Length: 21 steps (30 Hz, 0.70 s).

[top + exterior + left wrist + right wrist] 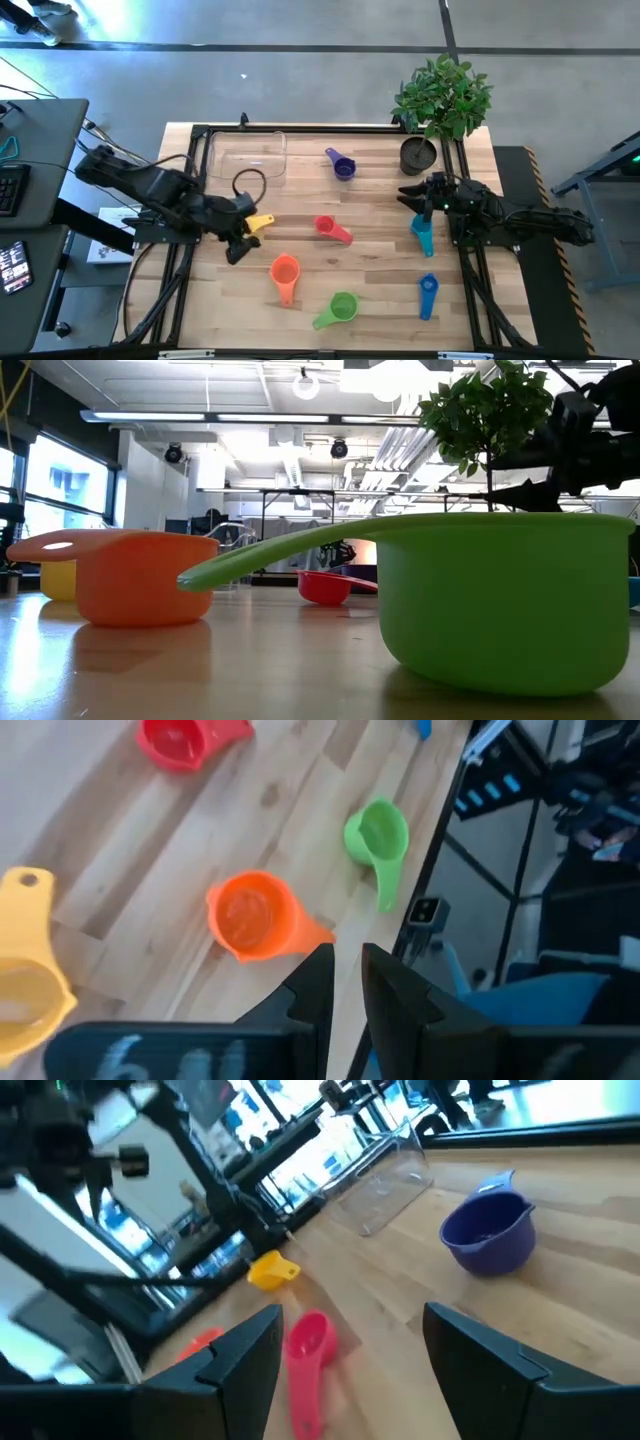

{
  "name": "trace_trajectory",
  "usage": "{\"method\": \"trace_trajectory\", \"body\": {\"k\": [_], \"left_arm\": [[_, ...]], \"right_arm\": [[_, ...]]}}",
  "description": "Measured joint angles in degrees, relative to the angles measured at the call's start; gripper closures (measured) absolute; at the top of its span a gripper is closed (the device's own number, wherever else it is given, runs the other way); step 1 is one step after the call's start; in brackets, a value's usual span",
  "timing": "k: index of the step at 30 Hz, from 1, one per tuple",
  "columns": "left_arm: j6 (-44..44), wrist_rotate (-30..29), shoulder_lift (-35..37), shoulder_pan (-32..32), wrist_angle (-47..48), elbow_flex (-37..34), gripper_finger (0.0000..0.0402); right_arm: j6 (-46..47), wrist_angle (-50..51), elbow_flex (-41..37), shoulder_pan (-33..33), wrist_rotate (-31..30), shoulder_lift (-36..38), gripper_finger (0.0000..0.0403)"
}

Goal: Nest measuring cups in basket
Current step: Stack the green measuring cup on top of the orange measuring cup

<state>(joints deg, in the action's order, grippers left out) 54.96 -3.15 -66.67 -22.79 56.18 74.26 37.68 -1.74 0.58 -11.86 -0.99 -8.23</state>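
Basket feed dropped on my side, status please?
Left hand shut, empty, beside yellow cup. Right hand open over table. Basket empty; cups scattered, none nested.

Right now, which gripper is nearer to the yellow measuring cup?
Left. The left gripper hovers right beside the yellow measuring cup, fingers nearly shut. The right gripper is open across the table, near the teal cup.
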Motion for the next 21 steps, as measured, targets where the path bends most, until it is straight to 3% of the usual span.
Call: {"method": "trace_trajectory", "body": {"k": [6, 12, 17, 21], "left_arm": [[-1.48, -2.18, 2.8, -0.19, 0.28, 0.0, 0.0355], [-1.78, -2.76, 4.25, -0.19, 1.87, 0.0, 0.0355], [-3.23, -4.43, 4.98, -0.19, 4.82, -0.02, 0.0355], [-2.34, -4.99, 5.11, -0.19, 5.06, -0.04, 0.0355]], "right_arm": [[6.75, -1.21, 0.0, -0.02, -2.23, -0.02, 0.0169], [13.13, -14.19, 0.0, 0.75, 0.67, -0.02, 0.0169], [12.15, -30.2, 0.41, 4.14, 0.94, 0.02, 0.0169], [7.61, -31.83, 5.06, 7.42, -0.98, -0.19, 0.0169]]}}
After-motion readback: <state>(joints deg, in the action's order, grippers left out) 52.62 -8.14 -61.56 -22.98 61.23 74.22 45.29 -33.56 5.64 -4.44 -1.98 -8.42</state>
